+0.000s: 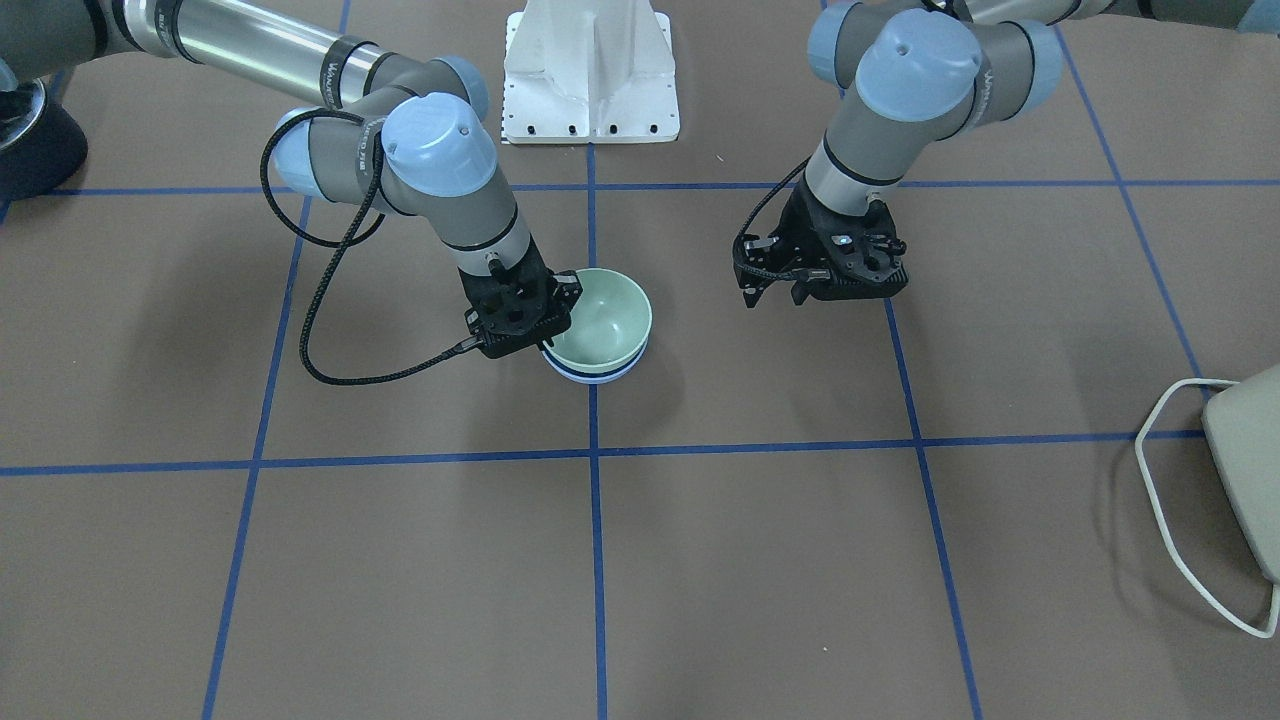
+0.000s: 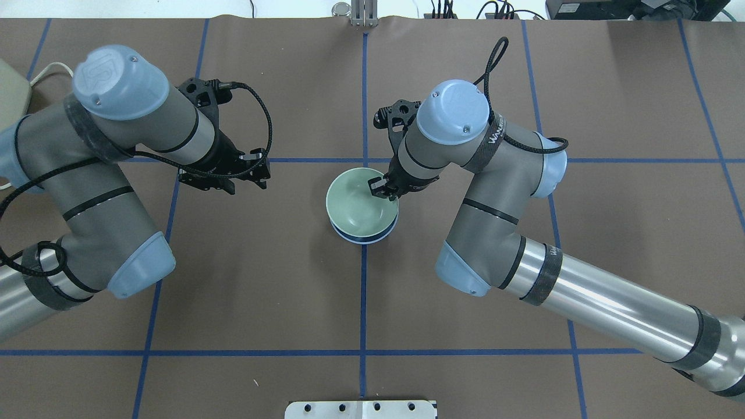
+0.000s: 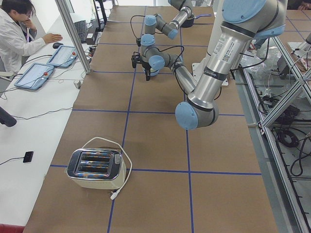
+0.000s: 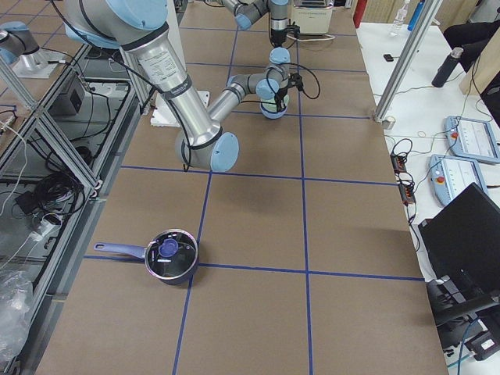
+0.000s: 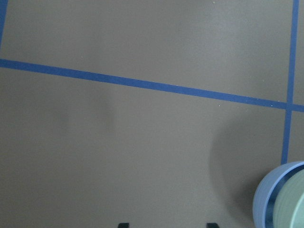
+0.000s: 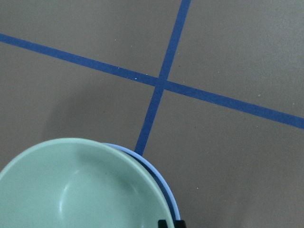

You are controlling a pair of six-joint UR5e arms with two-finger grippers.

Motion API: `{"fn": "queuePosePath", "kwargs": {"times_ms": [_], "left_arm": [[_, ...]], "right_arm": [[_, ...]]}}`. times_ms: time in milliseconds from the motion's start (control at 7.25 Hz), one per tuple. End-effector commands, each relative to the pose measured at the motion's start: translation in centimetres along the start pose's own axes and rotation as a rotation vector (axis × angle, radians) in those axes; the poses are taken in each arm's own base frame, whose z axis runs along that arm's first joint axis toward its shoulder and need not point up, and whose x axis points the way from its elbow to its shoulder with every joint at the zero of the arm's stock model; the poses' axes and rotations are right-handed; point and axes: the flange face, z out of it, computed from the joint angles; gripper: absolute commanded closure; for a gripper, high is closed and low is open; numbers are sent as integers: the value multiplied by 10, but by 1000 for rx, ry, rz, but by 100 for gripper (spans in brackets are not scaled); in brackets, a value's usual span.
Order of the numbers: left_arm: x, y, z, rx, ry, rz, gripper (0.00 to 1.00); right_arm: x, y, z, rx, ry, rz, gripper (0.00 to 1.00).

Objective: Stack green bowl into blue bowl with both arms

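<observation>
The green bowl sits inside the blue bowl at the table's middle, a little tilted, with the blue rim showing beneath it. My right gripper is shut on the green bowl's rim. In the right wrist view its fingertips stand close together astride the green rim, with the blue rim just outside. My left gripper is open and empty, hovering over bare table apart from the bowls. Its wrist view shows the stacked bowls at the lower right corner.
A cream toaster with a white cord stands near the table's end on my left. A dark pot stands near the end on my right. The white base column is behind the bowls. Blue tape lines cross the brown table.
</observation>
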Motion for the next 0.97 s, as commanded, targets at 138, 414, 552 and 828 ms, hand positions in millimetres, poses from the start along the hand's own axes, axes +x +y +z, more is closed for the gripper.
{"fn": "queuePosePath", "kwargs": {"times_ms": [138, 414, 552, 828], "left_arm": [[0, 0, 0, 0, -1, -1, 37], [-1, -1, 1, 1, -3, -1, 37], [-1, -1, 1, 1, -3, 0, 37], [-1, -1, 1, 2, -3, -1, 37]], "right_arm": [[1, 2, 3, -4, 1, 0, 29], [2, 1, 1, 5, 6, -3, 1], [1, 1, 2, 4, 6, -4, 1], [3, 1, 2, 5, 6, -1, 1]]}}
